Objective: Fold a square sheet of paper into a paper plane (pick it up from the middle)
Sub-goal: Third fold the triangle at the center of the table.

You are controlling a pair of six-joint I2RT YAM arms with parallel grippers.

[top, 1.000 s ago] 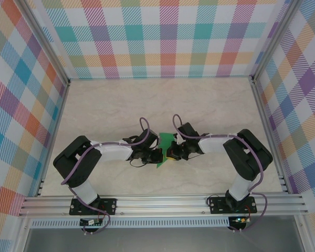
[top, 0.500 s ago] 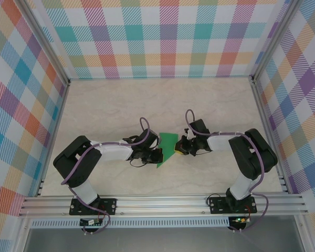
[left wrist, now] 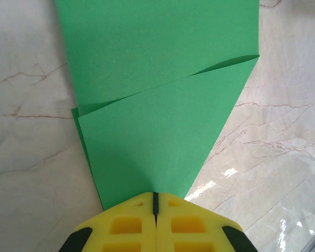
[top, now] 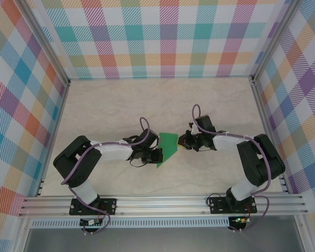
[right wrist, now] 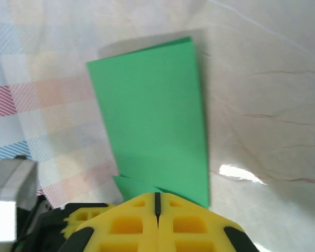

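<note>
Jaws on the left gripper (left wrist: 155, 194) are pressed fully together, the yellow pads (left wrist: 126, 226) meeting along a thin dark seam. In the left wrist view the narrow end of the green sheet of paper (left wrist: 163, 79) runs right up to their tips; whether they pinch that end or merely rest on it cannot be told. Jaws on the right gripper (right wrist: 157, 195) are likewise closed tight. The near edge of the sheet disappears behind their tips in the right wrist view, so contact there cannot be told either. The sheet lies partly folded on the pale marbled table (top: 105, 105). A diagonal crease crosses it, leaving a top flap that tapers toward the left gripper over a wider layer spreading away from it. A thin sliver of the lower layer peeks out along one side. From above, the sheet sits between the two grippers in the near half of the table, with the left gripper at its lower left corner and the right gripper just beside its right edge. Both arms reach inward from their bases on the metal rail (top: 163, 202), with purple cables (top: 143, 123) looping over their wrists. Checked walls (top: 168, 37) in many colours enclose the table on three sides.
</note>
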